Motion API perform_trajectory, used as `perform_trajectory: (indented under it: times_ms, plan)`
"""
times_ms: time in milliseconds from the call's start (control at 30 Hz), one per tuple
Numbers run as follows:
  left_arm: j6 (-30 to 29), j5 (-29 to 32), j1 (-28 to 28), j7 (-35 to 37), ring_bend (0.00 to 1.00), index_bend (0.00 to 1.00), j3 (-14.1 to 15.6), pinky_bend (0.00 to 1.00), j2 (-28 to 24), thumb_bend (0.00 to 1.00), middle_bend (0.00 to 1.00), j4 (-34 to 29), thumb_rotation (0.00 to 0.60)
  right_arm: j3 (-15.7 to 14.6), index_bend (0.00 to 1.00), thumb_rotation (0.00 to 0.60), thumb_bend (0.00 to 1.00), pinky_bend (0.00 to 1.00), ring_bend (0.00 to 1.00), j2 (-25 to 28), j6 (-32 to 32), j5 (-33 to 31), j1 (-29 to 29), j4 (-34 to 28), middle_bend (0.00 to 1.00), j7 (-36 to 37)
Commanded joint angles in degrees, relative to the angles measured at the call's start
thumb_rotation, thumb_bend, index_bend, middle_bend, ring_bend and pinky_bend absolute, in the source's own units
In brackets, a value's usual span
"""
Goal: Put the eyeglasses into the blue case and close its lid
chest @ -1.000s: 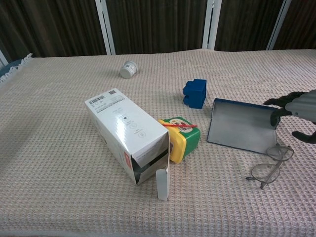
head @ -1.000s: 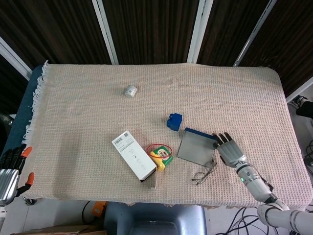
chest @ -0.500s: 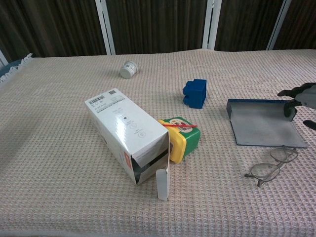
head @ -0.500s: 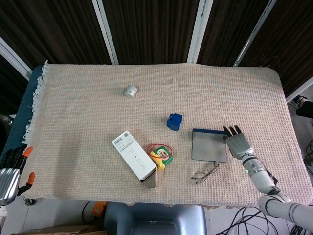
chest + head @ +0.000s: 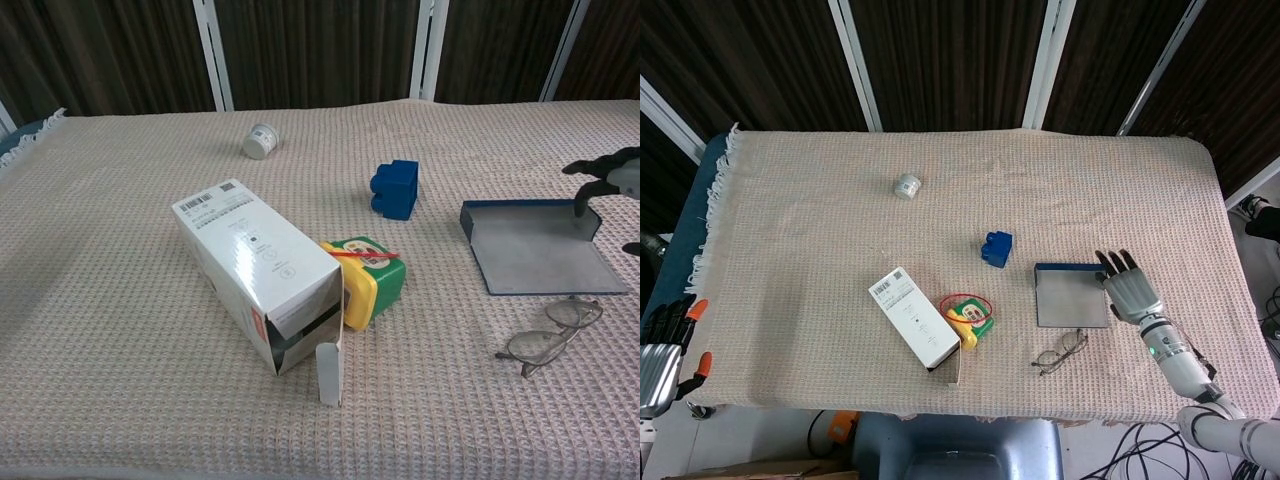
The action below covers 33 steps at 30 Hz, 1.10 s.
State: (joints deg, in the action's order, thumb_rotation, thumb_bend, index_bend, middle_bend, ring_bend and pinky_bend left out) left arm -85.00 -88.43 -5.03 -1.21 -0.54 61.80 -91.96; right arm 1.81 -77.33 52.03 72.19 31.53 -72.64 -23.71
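Glasses waiting beside the open case

Eyeglasses (image 5: 1060, 350) lie on the cloth just in front of the blue case (image 5: 1070, 297), long axis slanted. The right hand (image 5: 1129, 292), fingers spread and holding nothing, sits at the case's right edge, far nearer than the left hand (image 5: 660, 345), which also looks empty.

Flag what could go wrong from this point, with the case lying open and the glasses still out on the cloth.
1. The eyeglasses lie very close to the open blue case, temples folded; a grasp from the right hand could snag the coarse woven cloth or catch only one temple.
2. The right hand sits at the case's right edge; moving toward the glasses may nudge the light case.
3. The case looks shallow, so the glasses might block the lid.
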Motion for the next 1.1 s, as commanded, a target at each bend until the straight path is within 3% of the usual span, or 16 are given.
perform_trajectory:
  times_ms: [33, 267, 467, 1100]
  plan:
    - [-0.2, -0.2, 0.1, 0.0, 0.0, 0.0, 0.0, 0.04, 0.0, 0.45, 0.0, 0.0, 0.6, -2.7, 0.41, 0.6, 0.45, 0.0, 0.0, 3.0, 4.6, 6.3, -2.2, -3.9, 0.0, 3.8]
    - [-0.3, -0.5, 0.1, -0.4, 0.0, 0.0, 0.2, 0.04, 0.1, 0.45, 0.0, -0.2, 0.6, -7.6, 0.42, 0.6, 0.45, 0.0, 0.0, 5.0, 11.4, 19.1, -4.0, -7.7, 0.0, 6.4]
    - [-0.7, -0.6, 0.4, 0.0, 0.0, 0.0, 0.2, 0.04, -0.1, 0.45, 0.0, -0.2, 0.6, -9.9, 0.43, 0.6, 0.45, 0.0, 0.0, 3.7, 11.5, 25.1, -3.3, -6.9, 0.0, 5.7]
    - [-0.9, -0.7, 0.5, 0.4, 0.0, 0.0, 0.3, 0.04, -0.2, 0.45, 0.0, -0.1, 0.6, -10.6, 0.56, 0.6, 0.45, 0.0, 0.0, -2.2, 11.8, 29.3, -2.8, -0.2, 0.0, 9.7]
